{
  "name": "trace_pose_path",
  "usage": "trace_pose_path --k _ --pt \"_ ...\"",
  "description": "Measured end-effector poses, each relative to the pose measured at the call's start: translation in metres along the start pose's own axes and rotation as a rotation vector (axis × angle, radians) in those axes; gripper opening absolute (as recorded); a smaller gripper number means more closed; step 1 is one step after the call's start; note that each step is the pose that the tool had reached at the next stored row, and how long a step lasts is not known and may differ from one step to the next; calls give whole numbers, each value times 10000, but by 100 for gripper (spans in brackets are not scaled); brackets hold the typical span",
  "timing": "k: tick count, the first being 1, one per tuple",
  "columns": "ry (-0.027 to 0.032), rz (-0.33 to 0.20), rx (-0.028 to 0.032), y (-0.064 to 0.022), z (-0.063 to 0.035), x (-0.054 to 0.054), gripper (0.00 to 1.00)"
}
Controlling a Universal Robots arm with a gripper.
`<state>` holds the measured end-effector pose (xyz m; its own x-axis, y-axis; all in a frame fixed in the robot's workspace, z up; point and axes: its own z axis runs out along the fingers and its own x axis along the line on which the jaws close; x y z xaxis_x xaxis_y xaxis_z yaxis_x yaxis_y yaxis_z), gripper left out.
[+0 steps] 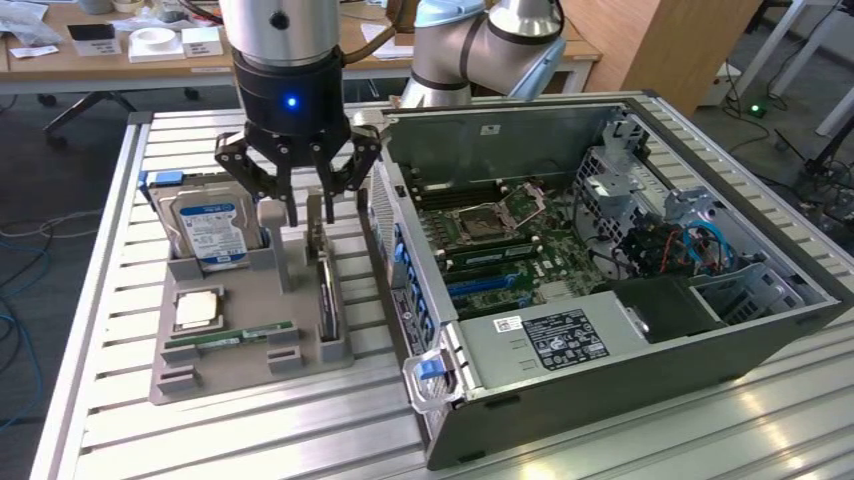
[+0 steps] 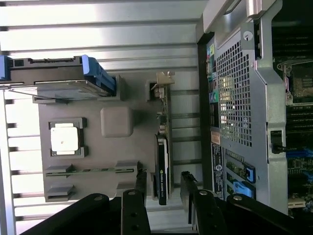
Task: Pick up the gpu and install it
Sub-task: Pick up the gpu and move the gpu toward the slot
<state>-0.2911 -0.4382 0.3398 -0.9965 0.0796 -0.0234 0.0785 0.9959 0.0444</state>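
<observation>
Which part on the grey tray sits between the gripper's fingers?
The gpu, the thin card on edge, straddled by the gripper; hard drive, processor and RAM stick sit aside.

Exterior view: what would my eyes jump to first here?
Probably the big black gripper, hanging open over the gray tray on the exterior view's left and straddling the gpu, which stands on edge there. Next comes the opened computer case on the exterior view's right, with its green board showing inside.
</observation>
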Motion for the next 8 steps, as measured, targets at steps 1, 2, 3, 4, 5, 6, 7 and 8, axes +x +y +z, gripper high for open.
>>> trace_pose_path --k 1,2,3,4,5,6,7,8 --pt "1 0 0 -1 18 1 42" --pt "2 0 0 -2 35 1 42" --pt "1 0 0 -2 54 1 42" --pt "1 0 -1 -3 64 2 42" --pt "1 0 1 -3 64 1 42" --pt "1 0 1 -3 64 2 42" --pt "2 0 1 -3 64 1 42" --pt "1 0 1 -3 64 2 42"
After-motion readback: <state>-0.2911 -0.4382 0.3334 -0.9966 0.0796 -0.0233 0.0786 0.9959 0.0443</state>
